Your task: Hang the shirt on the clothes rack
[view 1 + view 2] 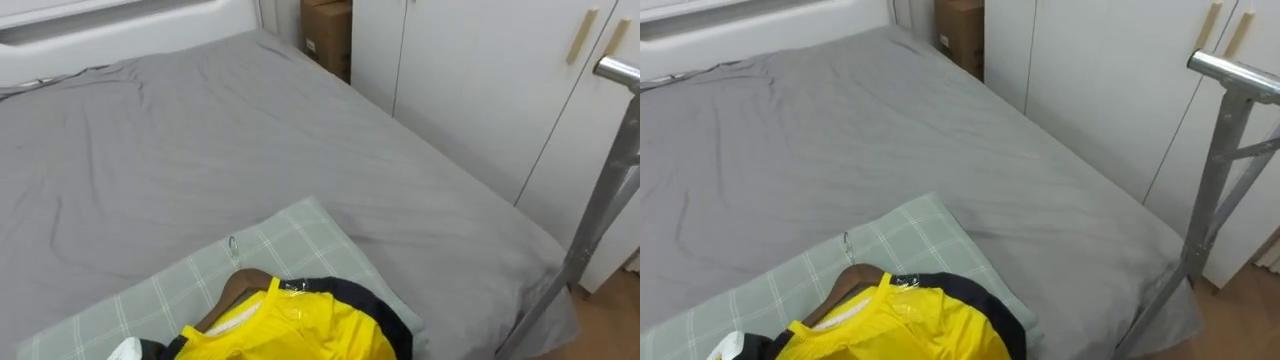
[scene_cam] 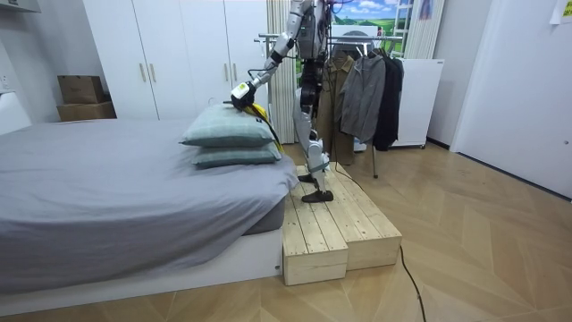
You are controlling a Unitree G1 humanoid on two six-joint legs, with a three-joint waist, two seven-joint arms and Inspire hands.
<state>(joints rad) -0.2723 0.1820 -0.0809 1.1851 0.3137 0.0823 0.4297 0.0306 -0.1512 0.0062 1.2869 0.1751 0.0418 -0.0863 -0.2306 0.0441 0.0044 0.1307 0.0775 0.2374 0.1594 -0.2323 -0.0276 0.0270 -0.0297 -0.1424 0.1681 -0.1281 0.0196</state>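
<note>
Left hand (image 2: 239, 92) reaches onto the checked pillow (image 1: 290, 235); I can't tell its grip. Grey bed (image 1: 200, 140) lies open beyond. Yellow shirt (image 1: 300, 325) on a wooden hanger (image 1: 235, 288) rests on the pillow, hook (image 1: 232, 248) toward the headboard, its body cut off by my lower edge. Rack pole (image 1: 600, 215) stands just off the bed's right edge, with the wardrobe (image 1: 470, 90) behind it.

Glossy synth. shirt (image 1: 300, 330); wood hanger (image 1: 236, 289)
</note>
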